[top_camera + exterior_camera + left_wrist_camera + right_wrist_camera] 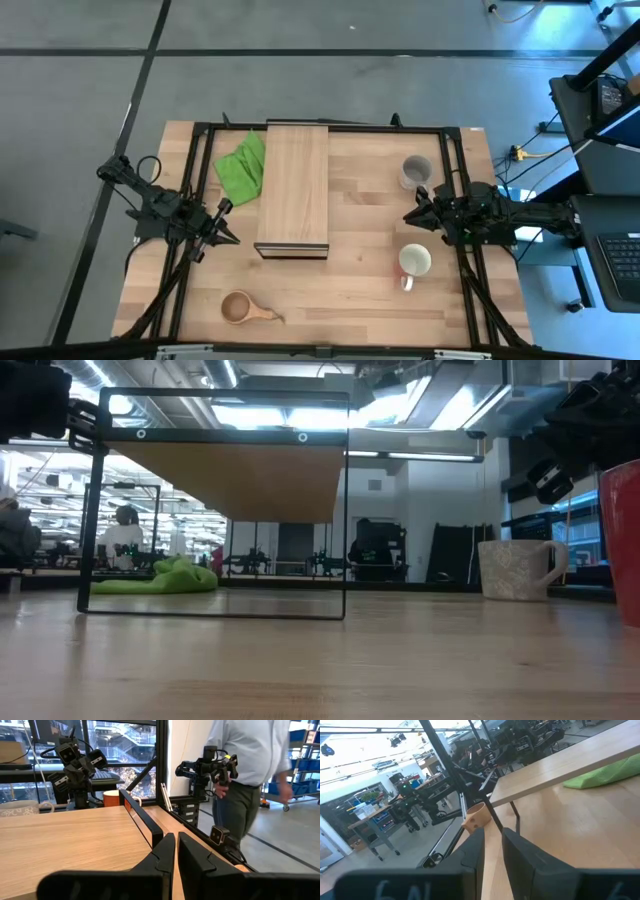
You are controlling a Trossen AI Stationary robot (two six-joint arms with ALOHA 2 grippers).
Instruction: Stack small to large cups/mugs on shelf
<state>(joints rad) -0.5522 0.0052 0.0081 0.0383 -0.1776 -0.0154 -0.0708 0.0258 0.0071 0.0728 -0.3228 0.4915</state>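
The light-wood shelf [293,188] stands in the middle of the table on a thin black frame [345,530]. The grey mug [415,171] stands upright at the far right. The red mug with a white inside [414,262] stands nearer the front right. The small wooden cup [240,307] sits at the near left, its stub handle pointing right. My left gripper [228,222] hangs shut and empty just left of the shelf's near end. My right gripper [412,212] hangs part open and empty between the grey and red mugs.
A crumpled green cloth [241,167] lies at the shelf's far left side. A black frame [330,127] runs around the table. A person [250,770] stands beyond the table in the left wrist view. Bare wood lies between the shelf and the mugs.
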